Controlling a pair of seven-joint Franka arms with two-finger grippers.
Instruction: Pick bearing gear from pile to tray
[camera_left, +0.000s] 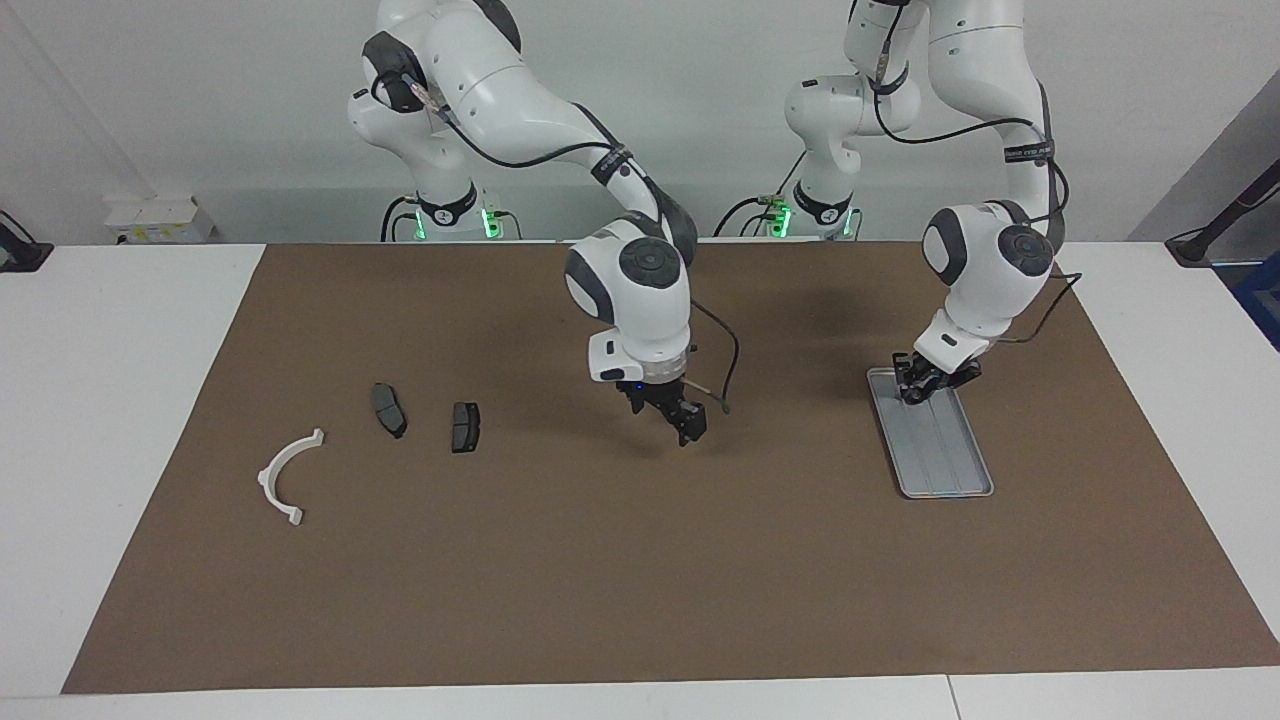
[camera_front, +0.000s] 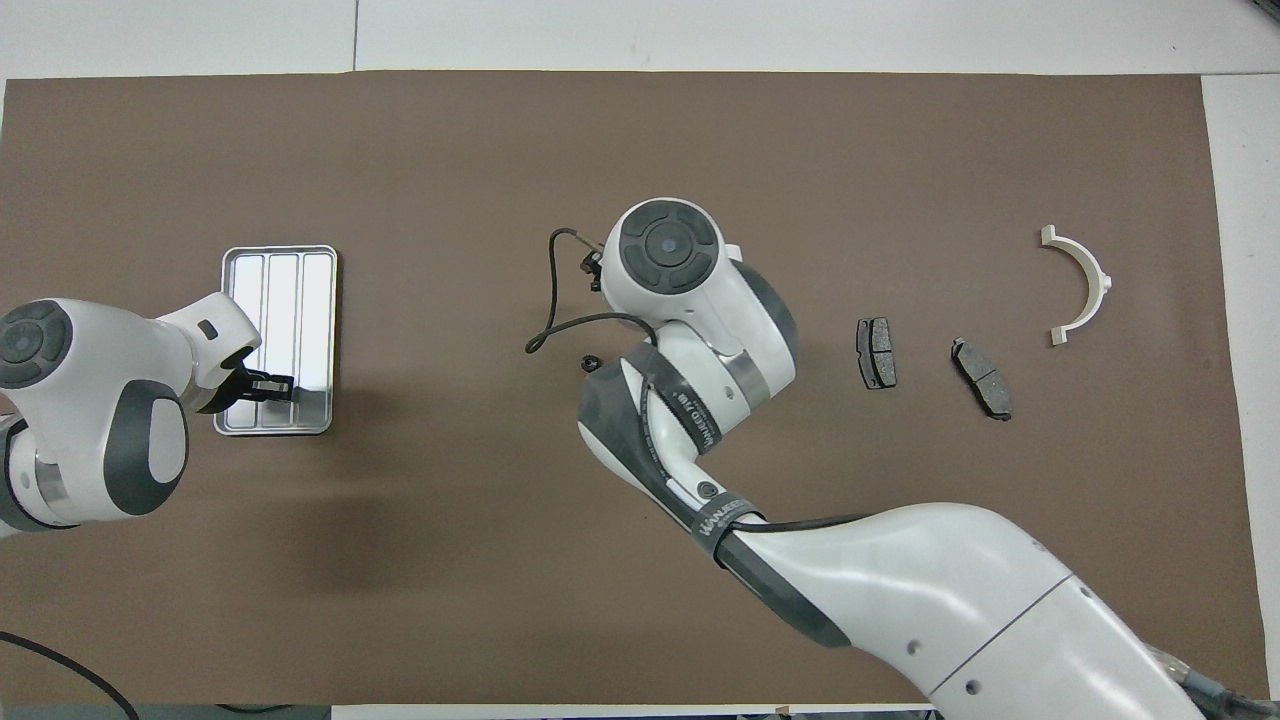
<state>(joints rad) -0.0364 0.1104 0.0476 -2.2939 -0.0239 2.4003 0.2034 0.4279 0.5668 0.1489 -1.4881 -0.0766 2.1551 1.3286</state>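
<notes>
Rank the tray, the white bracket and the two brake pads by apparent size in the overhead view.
1. Tray, clearly largest.
2. White bracket.
3. The two brake pads: they look alike, so no ranking between them.

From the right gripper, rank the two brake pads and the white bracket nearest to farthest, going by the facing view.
1. Brake pad closest to the right gripper.
2. Second brake pad, further toward the right arm's end.
3. White bracket, outermost at that end.

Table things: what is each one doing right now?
tray: flat on mat
left gripper: over tray's robot-side end
right gripper: over mat's middle
small black piece: loose on mat
brake pads: flat, apart
white bracket: flat, alone
</notes>
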